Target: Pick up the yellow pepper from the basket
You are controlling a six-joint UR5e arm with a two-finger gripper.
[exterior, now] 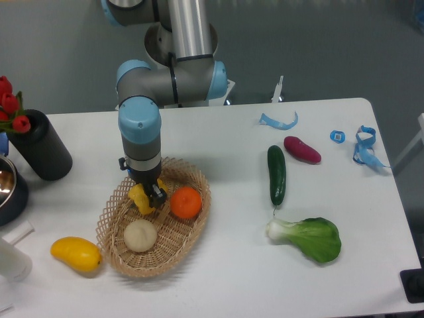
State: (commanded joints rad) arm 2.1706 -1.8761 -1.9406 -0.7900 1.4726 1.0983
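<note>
The yellow pepper (140, 201) lies in the tan wicker basket (192, 225), near its upper left, mostly hidden by my gripper. My gripper (150, 194) points straight down into the basket with its dark fingers on either side of the pepper; only yellow bits show below and beside the fingers. Whether the fingers press on the pepper cannot be told. An orange (186, 202) lies just right of the gripper, and a pale round fruit (140, 235) lies in front of it, both in the basket.
A smooth yellow mango-like fruit (76, 254) lies on the table left of the basket. A cucumber (276, 174), a purple vegetable (302, 149) and a bok choy (311, 237) lie to the right. A black cylinder (43, 146) with red flowers stands at the left.
</note>
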